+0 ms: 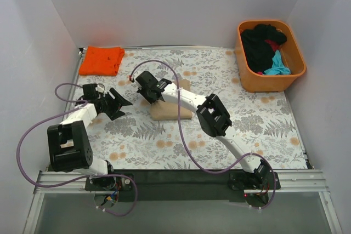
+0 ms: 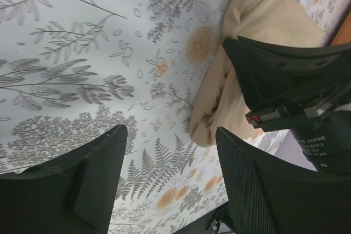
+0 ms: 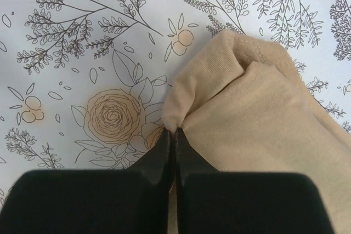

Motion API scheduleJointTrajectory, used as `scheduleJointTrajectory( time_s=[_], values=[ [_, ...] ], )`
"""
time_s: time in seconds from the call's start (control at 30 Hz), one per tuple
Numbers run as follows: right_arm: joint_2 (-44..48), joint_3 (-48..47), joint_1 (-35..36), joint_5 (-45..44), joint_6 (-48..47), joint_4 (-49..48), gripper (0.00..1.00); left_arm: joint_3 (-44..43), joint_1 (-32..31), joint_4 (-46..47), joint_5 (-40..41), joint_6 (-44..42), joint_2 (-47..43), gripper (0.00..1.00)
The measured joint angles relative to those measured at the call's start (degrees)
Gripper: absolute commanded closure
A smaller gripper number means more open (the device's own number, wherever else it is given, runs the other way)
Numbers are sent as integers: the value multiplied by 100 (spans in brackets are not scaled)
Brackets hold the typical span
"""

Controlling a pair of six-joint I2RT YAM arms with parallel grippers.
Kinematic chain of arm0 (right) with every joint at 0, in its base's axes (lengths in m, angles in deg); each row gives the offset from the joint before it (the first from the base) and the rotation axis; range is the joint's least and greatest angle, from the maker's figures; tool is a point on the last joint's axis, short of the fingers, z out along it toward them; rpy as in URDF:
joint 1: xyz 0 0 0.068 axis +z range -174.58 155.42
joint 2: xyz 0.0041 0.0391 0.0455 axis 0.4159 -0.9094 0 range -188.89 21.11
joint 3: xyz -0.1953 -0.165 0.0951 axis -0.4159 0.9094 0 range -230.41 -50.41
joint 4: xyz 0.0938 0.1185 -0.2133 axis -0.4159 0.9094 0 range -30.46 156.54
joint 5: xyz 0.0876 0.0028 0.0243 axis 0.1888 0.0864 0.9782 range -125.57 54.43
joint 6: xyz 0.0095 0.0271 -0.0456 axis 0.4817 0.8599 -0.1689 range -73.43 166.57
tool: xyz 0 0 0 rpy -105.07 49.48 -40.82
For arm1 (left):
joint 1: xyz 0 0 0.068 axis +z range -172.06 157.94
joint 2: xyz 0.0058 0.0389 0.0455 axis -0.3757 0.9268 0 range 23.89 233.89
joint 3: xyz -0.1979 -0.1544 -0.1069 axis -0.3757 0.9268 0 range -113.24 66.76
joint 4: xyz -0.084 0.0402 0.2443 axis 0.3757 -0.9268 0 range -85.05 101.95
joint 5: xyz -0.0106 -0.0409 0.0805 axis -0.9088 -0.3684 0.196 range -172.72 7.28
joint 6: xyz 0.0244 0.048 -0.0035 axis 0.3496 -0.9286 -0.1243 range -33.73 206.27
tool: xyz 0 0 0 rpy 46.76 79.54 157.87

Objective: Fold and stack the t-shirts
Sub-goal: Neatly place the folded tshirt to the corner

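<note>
One done: the orange t-shirt [image 1: 101, 60] lies folded well apart from the tan t-shirt [image 1: 170, 112], itself mid-fold, right gripper [image 3: 174, 135] clamped on its edge, left gripper [image 2: 169, 138] agape beside it; shirts [image 1: 262, 47] in the tub [image 1: 269, 83] remain.

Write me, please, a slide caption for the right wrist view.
The right tool pinches a puckered edge of the folded tan t-shirt on the floral table cover.

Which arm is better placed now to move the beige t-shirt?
Right, probably: the right gripper is shut on the edge of the beige t-shirt; the left gripper hangs open beside it, empty.
</note>
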Motion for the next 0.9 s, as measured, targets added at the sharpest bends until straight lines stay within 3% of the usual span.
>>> scheduleJointTrajectory(
  time_s=[0.23, 0.43, 0.77, 0.9],
  values=[
    [208, 94, -234, 778, 223, 35, 99, 483, -225, 758, -348, 190, 63, 38],
    [789, 380, -487, 1513, 481, 0, 99, 501, -560, 1735, -841, 330, 627, 35],
    [975, 457, -699, 2107, 743, -46, 99, 931, -1349, 3663, -1287, 1032, 1104, 31],
    [975, 468, -706, 2205, 763, -50, 99, 1220, -1390, 4391, -1377, 1451, 1130, 31]
  ],
)
